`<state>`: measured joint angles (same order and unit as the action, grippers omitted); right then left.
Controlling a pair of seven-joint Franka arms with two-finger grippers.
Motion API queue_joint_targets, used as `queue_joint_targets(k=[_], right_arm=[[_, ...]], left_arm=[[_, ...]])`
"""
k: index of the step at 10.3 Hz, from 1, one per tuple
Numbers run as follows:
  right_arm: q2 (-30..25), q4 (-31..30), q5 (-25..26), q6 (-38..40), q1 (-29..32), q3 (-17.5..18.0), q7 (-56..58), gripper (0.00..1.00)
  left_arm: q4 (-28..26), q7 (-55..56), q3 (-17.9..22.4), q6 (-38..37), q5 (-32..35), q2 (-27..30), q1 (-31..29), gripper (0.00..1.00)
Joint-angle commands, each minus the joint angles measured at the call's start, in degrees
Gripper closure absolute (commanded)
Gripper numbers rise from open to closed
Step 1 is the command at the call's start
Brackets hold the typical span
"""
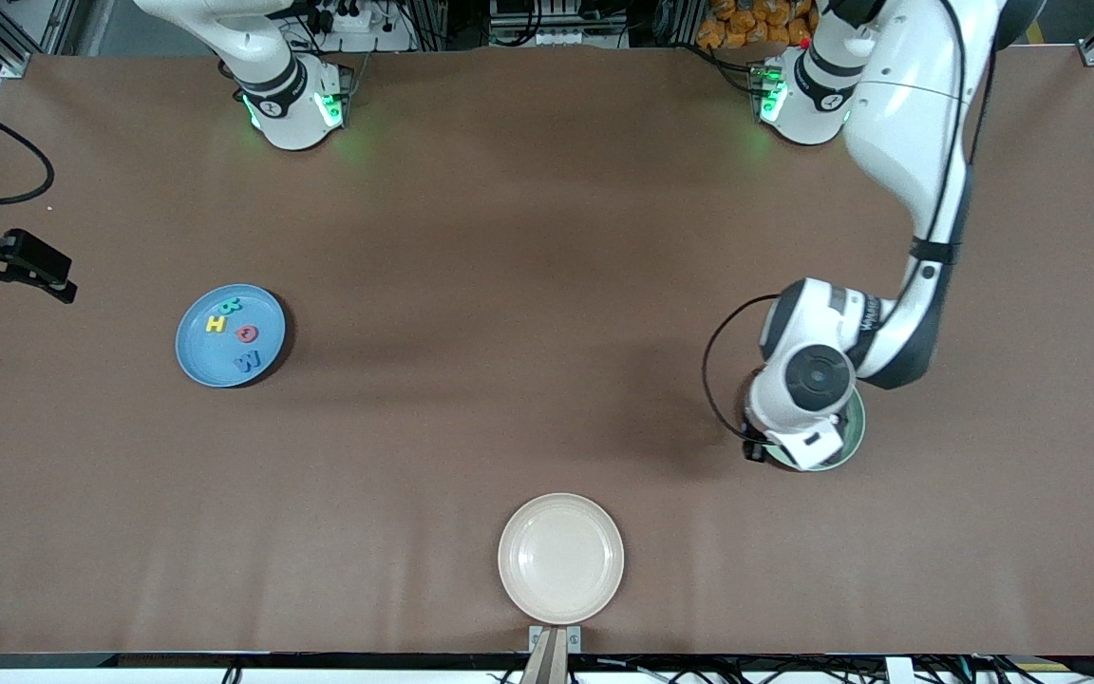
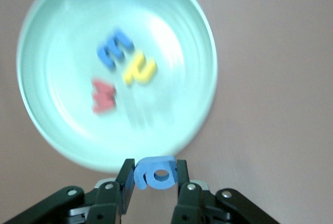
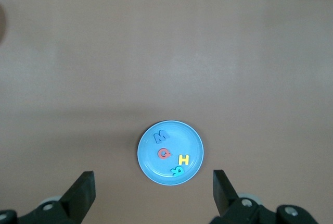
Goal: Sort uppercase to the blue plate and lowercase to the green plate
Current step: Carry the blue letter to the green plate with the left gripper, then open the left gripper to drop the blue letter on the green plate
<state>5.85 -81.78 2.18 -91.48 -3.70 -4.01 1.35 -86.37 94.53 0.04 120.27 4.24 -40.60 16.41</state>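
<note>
Blue rounded letter [image 2: 156, 173] pinched in left end effector [image 2: 155, 178], above green plate [image 2: 200, 41]

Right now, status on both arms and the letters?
Left gripper shut on blue letter over green plate. Right gripper open, waiting high. Four letters on blue plate. Nothing in the way.

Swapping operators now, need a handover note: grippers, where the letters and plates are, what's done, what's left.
Left gripper: shut on a blue rounded letter, up over the green plate at the left arm's end of the table.
Right gripper: open, holding nothing, high over the table; arm waits.
Green plate holds three: blue letter, yellow letter, red letter.
Blue plate holds four: yellow H, red Q, blue M, teal letter.
Cream plate: bare, nearest the front camera.
Done: seven letters plated.
Left: release the held letter onto the green plate.
</note>
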Motion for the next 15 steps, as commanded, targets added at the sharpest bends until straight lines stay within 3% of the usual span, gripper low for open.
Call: queue_joint_targets(k=[1,3,4,9,10,12,15], right_arm=[[-0.8,0.0,-0.7,0.9,0.7,0.8,2.9,0.00],[-1.2,0.0,-0.9,0.9,0.7,0.9,3.8,0.00],[-1.2,0.0,-0.9,0.9,0.7,0.9,3.8,0.00],[-1.1,-0.1,-0.9,1.7,0.9,0.8,3.6,0.00],[-1.0,-0.1,-0.9,1.7,1.1,0.8,3.6,0.00],[-0.8,-0.1,-0.9,1.7,2.2,0.8,3.6,0.00],[-0.6,-0.2,-0.9,1.7,2.6,0.9,3.7,0.00]], left_arm=[[-1.2,-5.6,-0.9,-3.5,0.5,1.4,-5.8,1.00],[-1.8,-8.2,-1.0,-4.9,0.3,1.3,-8.8,1.00],[-1.9,-8.8,-1.0,-6.3,0.5,1.3,-9.8,0.01],[-2.2,-11.5,-1.0,-9.3,0.5,3.9,-11.5,0.00],[-4.8,-13.9,-1.1,-9.3,0.5,6.2,-12.0,0.00],[-14.1,-19.9,-1.2,-7.3,0.5,13.4,-12.2,0.00],[-34.7,-30.6,-2.8,1.6,0.3,29.9,-12.9,0.00]])
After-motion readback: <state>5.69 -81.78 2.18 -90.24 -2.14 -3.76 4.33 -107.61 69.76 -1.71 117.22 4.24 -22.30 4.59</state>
